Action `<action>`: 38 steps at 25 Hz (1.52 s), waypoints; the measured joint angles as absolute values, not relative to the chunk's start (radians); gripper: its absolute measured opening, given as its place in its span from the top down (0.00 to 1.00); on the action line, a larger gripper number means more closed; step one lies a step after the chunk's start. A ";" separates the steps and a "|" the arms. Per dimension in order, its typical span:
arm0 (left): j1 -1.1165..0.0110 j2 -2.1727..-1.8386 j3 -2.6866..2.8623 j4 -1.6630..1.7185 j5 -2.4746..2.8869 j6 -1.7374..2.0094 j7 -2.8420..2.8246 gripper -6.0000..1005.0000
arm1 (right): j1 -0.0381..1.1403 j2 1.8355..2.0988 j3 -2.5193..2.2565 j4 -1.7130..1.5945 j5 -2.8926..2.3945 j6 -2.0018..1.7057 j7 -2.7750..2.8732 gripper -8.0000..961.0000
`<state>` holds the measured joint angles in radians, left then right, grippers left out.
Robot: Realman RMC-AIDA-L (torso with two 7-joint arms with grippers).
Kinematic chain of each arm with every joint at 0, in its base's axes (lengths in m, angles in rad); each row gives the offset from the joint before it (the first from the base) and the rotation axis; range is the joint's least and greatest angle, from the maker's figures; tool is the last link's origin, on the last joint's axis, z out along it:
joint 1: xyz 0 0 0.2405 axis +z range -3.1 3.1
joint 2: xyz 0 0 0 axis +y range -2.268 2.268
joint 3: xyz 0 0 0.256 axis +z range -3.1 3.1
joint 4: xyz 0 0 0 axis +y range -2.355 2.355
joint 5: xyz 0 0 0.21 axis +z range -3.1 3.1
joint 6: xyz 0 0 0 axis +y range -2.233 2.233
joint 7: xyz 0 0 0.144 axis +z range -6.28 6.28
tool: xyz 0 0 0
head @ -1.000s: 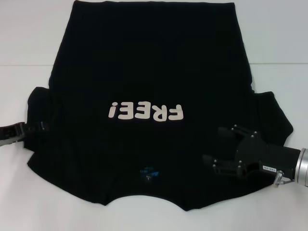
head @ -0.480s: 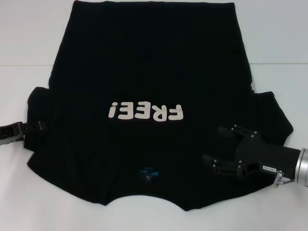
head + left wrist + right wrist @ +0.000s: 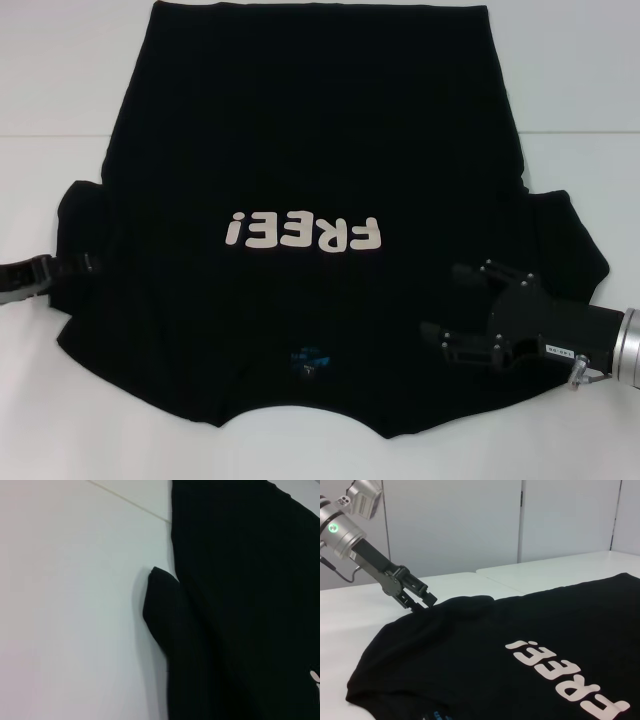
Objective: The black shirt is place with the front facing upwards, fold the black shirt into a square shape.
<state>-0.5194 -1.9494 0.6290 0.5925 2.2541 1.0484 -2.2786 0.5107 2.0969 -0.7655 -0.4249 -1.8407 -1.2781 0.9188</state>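
You have the black shirt [image 3: 310,150] spread flat, front up, on the white table [image 3: 60,90], collar nearest the robot. Your right gripper [image 3: 455,305] sits over the right shoulder, fingers spread apart. Your left gripper [image 3: 424,601] touches the left sleeve edge; it's open, not clamped.

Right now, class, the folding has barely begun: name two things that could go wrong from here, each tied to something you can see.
1. The left gripper sits right at the edge of the black shirt's left sleeve; a shallow bite could slip off when lifted.
2. The right gripper is open over the shirt body, not the sleeve's edge; closing there may bunch the cloth and skew the square.
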 joint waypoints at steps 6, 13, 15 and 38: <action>-0.522 -1.951 0.629 0.592 2.255 1.057 -2.281 0.07 | 0.511 2.097 -0.765 -0.425 -1.841 -1.278 0.919 0.02; -0.522 -1.950 0.626 0.592 2.256 1.044 -2.290 0.07 | 0.511 2.097 -0.766 -0.425 -1.841 -1.278 0.919 0.02; -0.523 -1.949 0.629 0.592 2.256 1.037 -2.291 0.07 | 0.511 2.097 -0.766 -0.425 -1.841 -1.278 0.919 0.02; -0.528 -1.952 0.655 0.595 2.255 1.017 -2.283 0.83 | 0.511 2.095 -0.765 -0.427 -1.841 -1.289 0.919 0.02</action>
